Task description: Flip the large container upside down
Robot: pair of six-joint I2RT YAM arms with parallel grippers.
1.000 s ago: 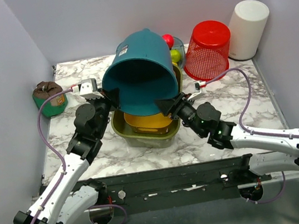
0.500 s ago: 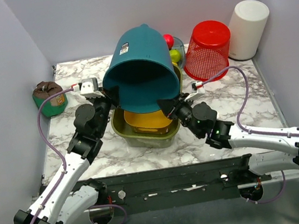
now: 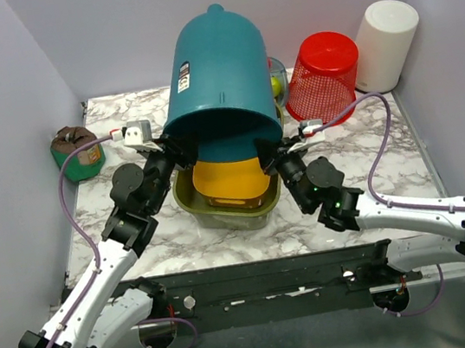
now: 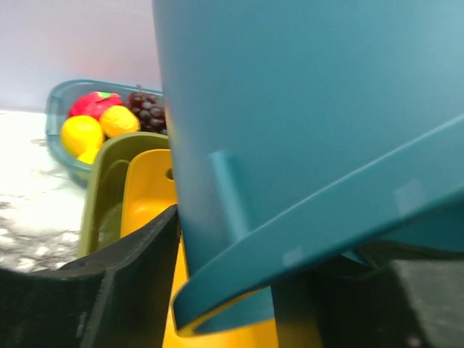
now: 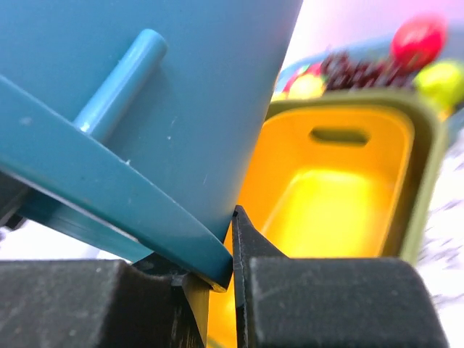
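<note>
A marble counter (image 3: 368, 145) carries the scene. Above its middle, a large teal container (image 3: 218, 80) hangs clear of the surface, with its mouth facing down and its base tipped up toward the back wall. Under the mouth sits an olive tub (image 3: 189, 202) with a yellow tub (image 3: 229, 183) nested inside. The left hand (image 3: 178, 151) is opening at the container's rim at the left. The right hand (image 3: 266, 153) pinches the rim at the right.

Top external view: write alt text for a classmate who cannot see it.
The right arm holds a teal container by its rim, the left arm's jaws opening on the opposite side, the container tipped nearly upside down above a yellow bin nested in an olive bin. A red basket and white cylinder stand behind.
</note>
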